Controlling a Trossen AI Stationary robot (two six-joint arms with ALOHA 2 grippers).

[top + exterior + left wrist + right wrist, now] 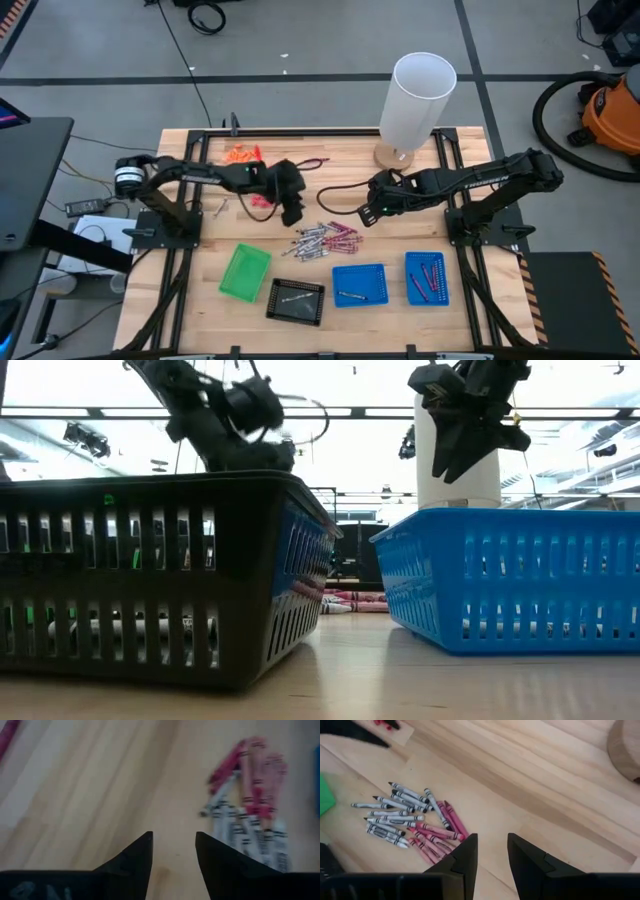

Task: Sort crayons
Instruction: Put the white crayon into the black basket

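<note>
Maroon and grey-white crayons (pixel 322 240) lie heaped mid-table, just behind the blue baskets (pixel 359 284). Your left gripper (pixel 291 214) and right gripper (pixel 368 215) hover either side, fingers slightly parted, empty. Expect light, stiff, roll-prone sticks; pinch one mid-length across its paper wrap

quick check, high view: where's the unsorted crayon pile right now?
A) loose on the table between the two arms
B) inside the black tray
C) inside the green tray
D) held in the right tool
A: the crayons lie heaped on the bare table, between the left tool and the right tool, above the row of trays; both tools are open and empty.
</note>
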